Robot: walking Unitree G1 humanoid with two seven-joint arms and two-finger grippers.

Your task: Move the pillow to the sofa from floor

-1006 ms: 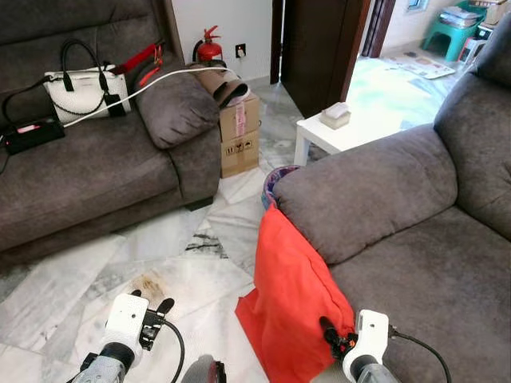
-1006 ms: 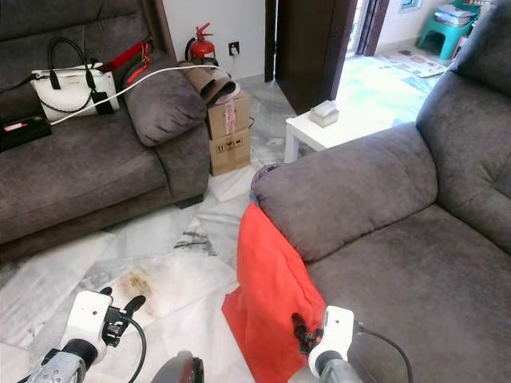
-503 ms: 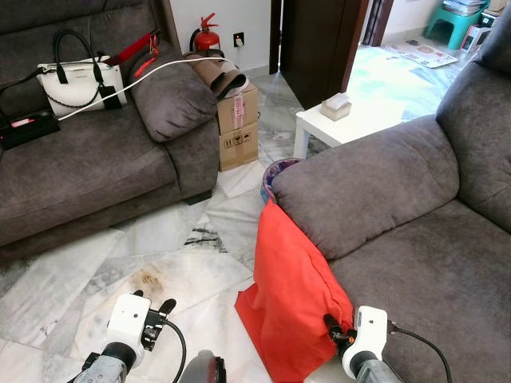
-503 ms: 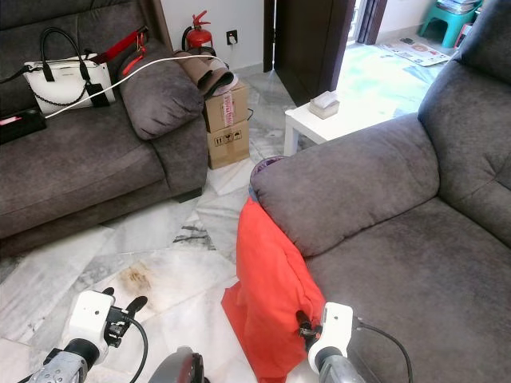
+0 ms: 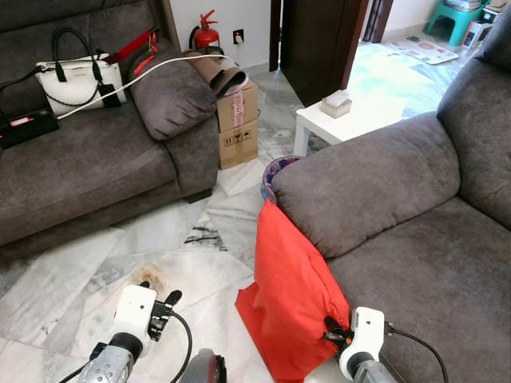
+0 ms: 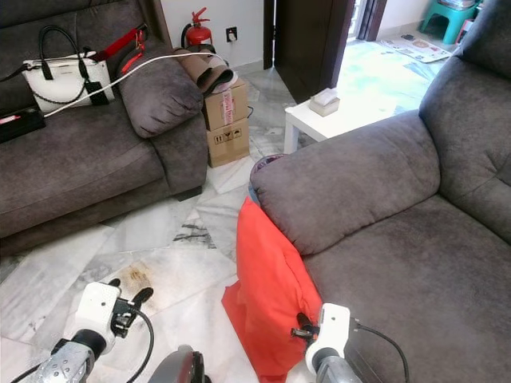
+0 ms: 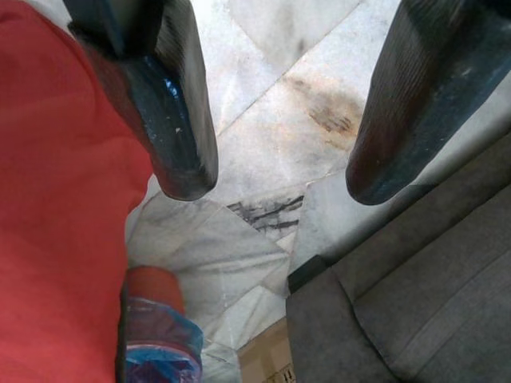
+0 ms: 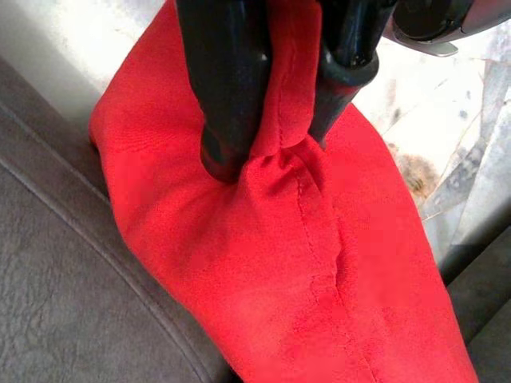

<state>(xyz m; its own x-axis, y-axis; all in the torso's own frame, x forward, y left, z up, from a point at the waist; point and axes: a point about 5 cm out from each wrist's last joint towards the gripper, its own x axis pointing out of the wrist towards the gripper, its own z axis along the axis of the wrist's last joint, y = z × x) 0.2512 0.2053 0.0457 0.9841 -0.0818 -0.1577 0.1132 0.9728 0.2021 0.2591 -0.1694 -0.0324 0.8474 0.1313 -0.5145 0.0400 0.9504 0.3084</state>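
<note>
Pillow [image 5: 291,299] fabric, bright red, is bunched between the two black fingers [image 8: 231,88] of the right gripper [image 8: 275,120], which pinch a fold along the seam at the cushion's lower near corner. In the head views that gripper [image 5: 329,333] sits low at the pillow's edge, right against the front of the grey sofa [image 5: 415,239] on the robot's right. The pillow stands on edge on the marble floor [image 5: 96,271], leaning against the front face of that sofa under its rounded armrest, with its bottom corner spread out on the tiles.

The left gripper [image 5: 169,302] hovers over the floor to the left of the pillow, apart from it, its fingers [image 7: 172,120] spread wide with nothing between them. Through the gap its wrist camera looks down on pale marble with a brownish stain [image 7: 327,108], with the red pillow along one side of the picture.

Just behind the pillow, beside the armrest, a bin with a blue-purple liner [image 5: 275,171] stands on the floor. Farther off a small white table [image 5: 335,128] carries a tissue box [image 5: 337,103]. A second grey sofa [image 5: 96,159] runs along the left, holding a white handbag [image 5: 76,80] and a black device [image 5: 28,129], with a white cable across its armrest. Next to it sit stacked cardboard boxes [image 5: 238,120] with shoes on top, and a red fire extinguisher [image 5: 206,33] stands by the wall.
</note>
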